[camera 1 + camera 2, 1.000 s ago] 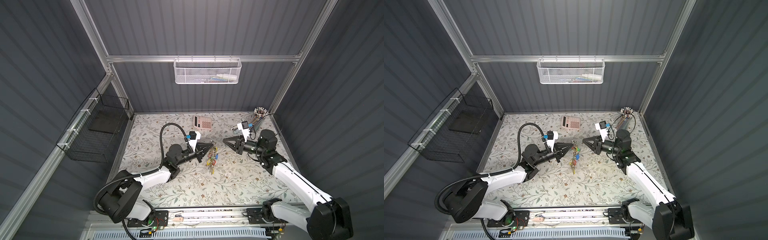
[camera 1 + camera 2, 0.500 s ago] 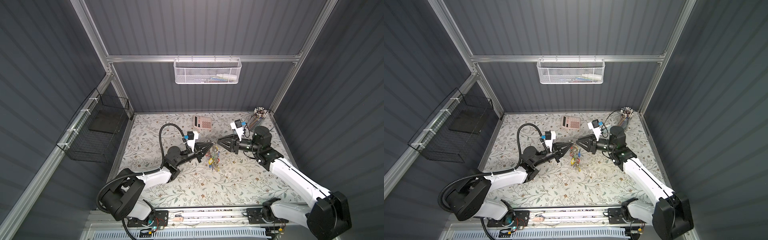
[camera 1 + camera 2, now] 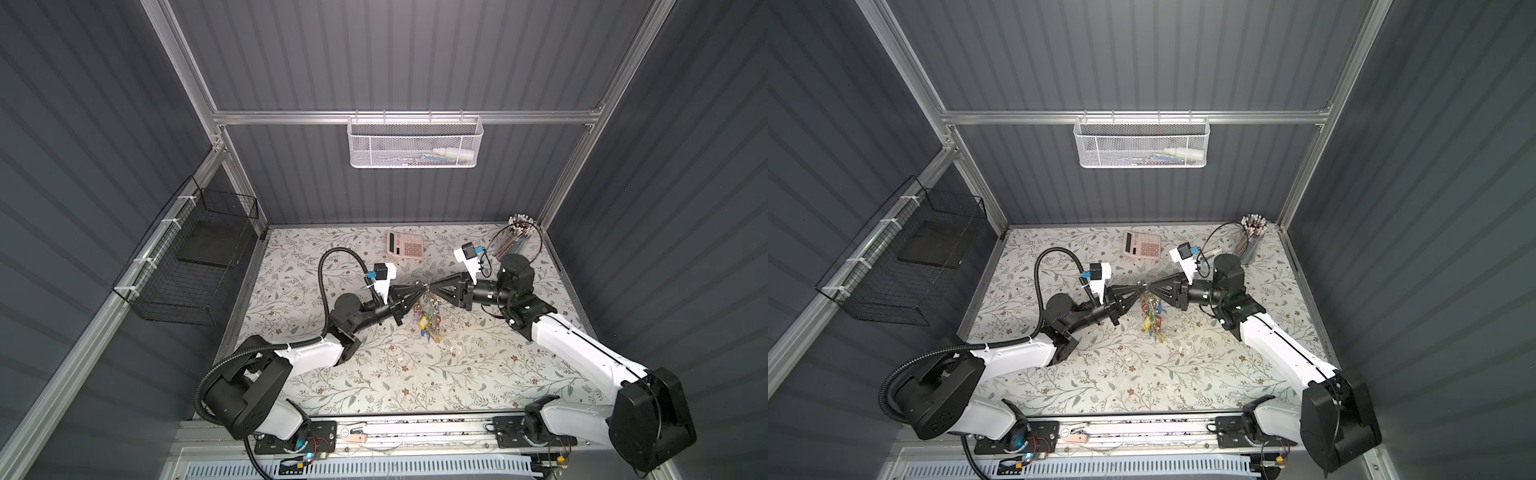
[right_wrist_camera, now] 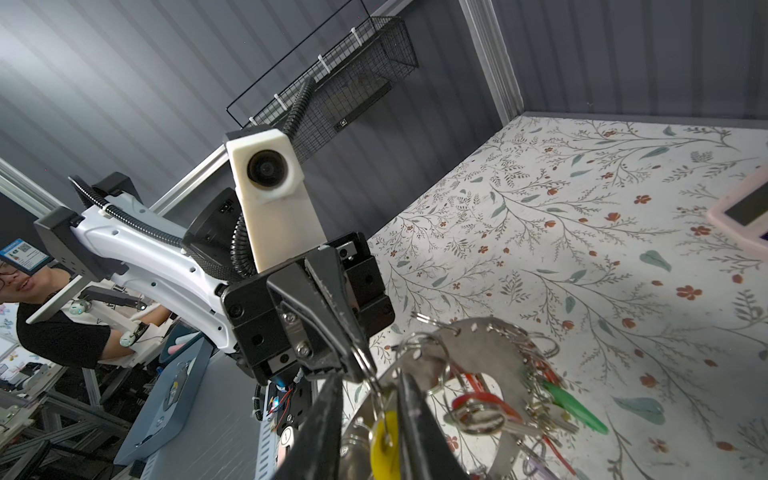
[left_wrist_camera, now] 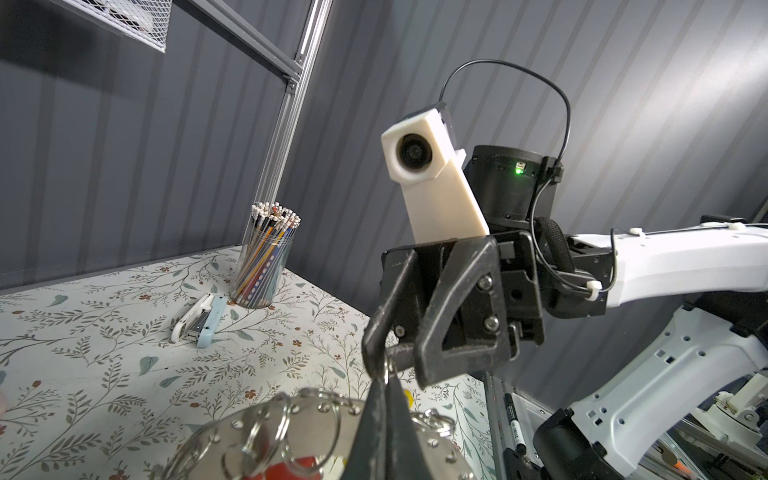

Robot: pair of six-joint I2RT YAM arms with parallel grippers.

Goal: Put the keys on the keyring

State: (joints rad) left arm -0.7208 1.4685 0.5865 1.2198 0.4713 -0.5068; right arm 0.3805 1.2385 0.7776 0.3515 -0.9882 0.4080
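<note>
Two hands are met tip to tip above the middle of the desk (image 3: 374, 374). The left hand (image 3: 422, 286) is pinched fully closed on the rim of the keyring (image 3: 428, 309), which is hung beneath it with its keys (image 3: 433, 332). The right hand (image 3: 435, 286) is held partly open, with the yellow-tagged key (image 4: 384, 440) seen between its fingers

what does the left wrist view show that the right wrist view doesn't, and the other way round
Only the left wrist view: the pencil cup, the stapler beside it, and the right arm. Only the right wrist view: the black wire basket, the pink calculator at the frame's edge, the left arm and a person in the background. Both: the keyring, held up above the floral table.
</note>
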